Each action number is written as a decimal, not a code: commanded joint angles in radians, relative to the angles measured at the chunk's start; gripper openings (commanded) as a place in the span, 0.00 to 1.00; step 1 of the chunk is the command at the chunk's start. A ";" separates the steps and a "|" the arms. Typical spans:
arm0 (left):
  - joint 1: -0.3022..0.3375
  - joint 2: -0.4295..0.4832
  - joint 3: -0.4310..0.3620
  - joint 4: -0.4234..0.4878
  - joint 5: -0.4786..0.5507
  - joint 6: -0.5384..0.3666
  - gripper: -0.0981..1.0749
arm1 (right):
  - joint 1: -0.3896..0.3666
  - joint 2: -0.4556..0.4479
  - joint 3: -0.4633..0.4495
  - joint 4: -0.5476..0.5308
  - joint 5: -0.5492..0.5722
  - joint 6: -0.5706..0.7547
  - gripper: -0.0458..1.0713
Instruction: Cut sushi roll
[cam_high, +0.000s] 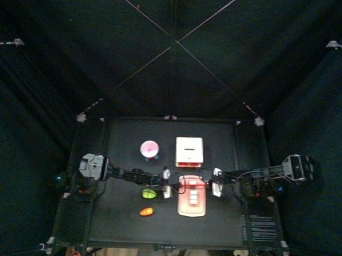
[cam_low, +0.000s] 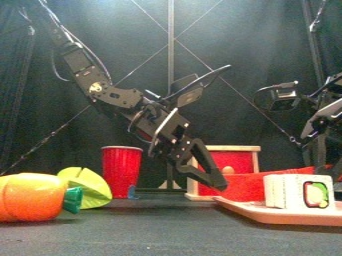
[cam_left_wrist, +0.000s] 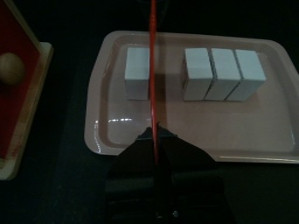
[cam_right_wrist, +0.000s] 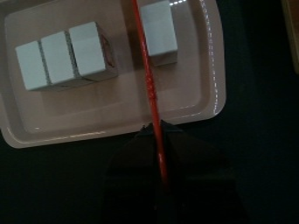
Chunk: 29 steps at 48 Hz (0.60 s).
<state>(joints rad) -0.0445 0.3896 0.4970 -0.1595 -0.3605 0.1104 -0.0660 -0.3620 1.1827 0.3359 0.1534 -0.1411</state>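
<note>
Left gripper (cam_left_wrist: 156, 144) is clamping a red blade (cam_left_wrist: 153, 70) edge-on. I'm seeing the roll (cam_left_wrist: 216, 74) lying just beyond on the tray (cam_left_wrist: 105, 131), long axis crossing the blade, one slice (cam_left_wrist: 138, 70) already parted. Right gripper (cam_right_wrist: 155, 144) is likewise showing a blade pinched above the same gap.

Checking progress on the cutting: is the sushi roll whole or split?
Split: on the pink tray, one piece of the sushi roll stands apart from the other three.

My knife's red blade (cam_left_wrist: 153, 61) looks smooth plastic; the pink tray (cam_left_wrist: 111, 131) under it shines glossy.
</note>
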 joint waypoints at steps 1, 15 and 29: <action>-0.012 -0.052 -0.012 0.003 -0.005 -0.003 0.33 | 0.015 -0.043 -0.018 0.000 -0.003 0.003 0.40; -0.031 -0.071 -0.012 0.014 -0.005 -0.002 0.33 | 0.057 -0.127 -0.012 0.006 -0.005 0.005 0.40; -0.031 -0.078 -0.014 0.017 -0.018 -0.002 0.33 | 0.060 -0.137 0.012 0.011 -0.034 0.005 0.40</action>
<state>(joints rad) -0.0752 0.3482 0.5016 -0.1457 -0.3620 0.1058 -0.0046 -0.4832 1.2072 0.3421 0.1427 -0.1396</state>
